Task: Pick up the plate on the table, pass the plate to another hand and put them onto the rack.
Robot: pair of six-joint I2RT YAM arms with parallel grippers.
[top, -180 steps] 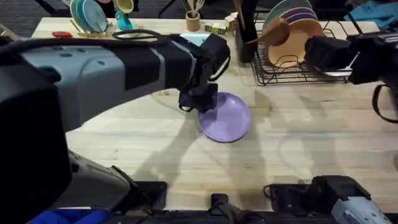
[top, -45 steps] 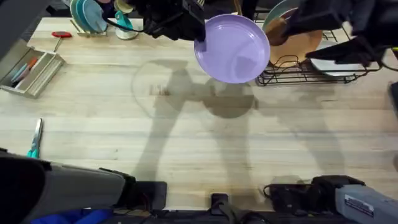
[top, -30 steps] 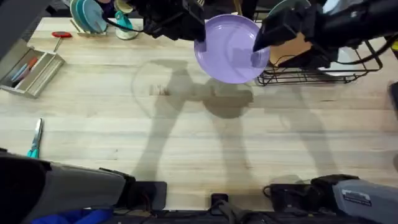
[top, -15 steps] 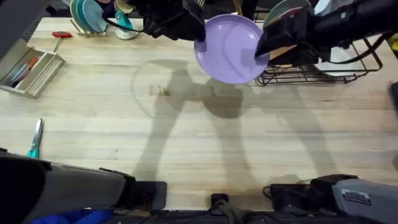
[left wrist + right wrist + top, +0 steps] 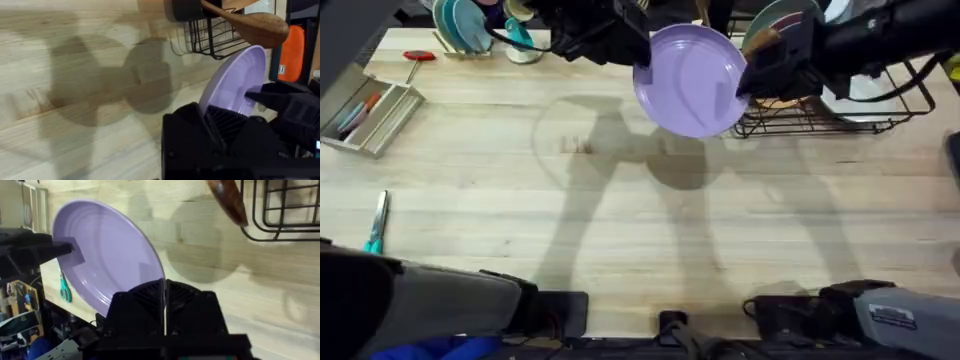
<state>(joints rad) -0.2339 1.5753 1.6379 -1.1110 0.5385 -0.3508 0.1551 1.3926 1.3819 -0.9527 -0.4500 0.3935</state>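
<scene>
The lavender plate (image 5: 692, 80) hangs tilted in the air above the table (image 5: 620, 230), just left of the black wire rack (image 5: 840, 118). My left gripper (image 5: 642, 68) is shut on its left rim. My right gripper (image 5: 740, 90) is shut on the opposite, right rim. In the right wrist view the plate (image 5: 105, 255) runs edge-on into the narrow gap of the right gripper (image 5: 164, 292), and the left gripper (image 5: 55, 250) clamps the far rim. In the left wrist view the plate (image 5: 235, 82) rises from the left gripper (image 5: 215, 125), with the right gripper (image 5: 280, 97) on its far edge.
The rack holds an orange-tan plate (image 5: 802, 70) and a white dish (image 5: 868, 95); a wooden spoon (image 5: 255, 22) juts from its utensil holder. A small wooden rack with teal plates (image 5: 460, 25) stands at the back left. A pen tray (image 5: 370, 115) and a teal-handled tool (image 5: 375, 232) lie at the left.
The right gripper came in from the rack side and closed on the plate's right rim. The plate and the left gripper have stayed almost still in the air.
</scene>
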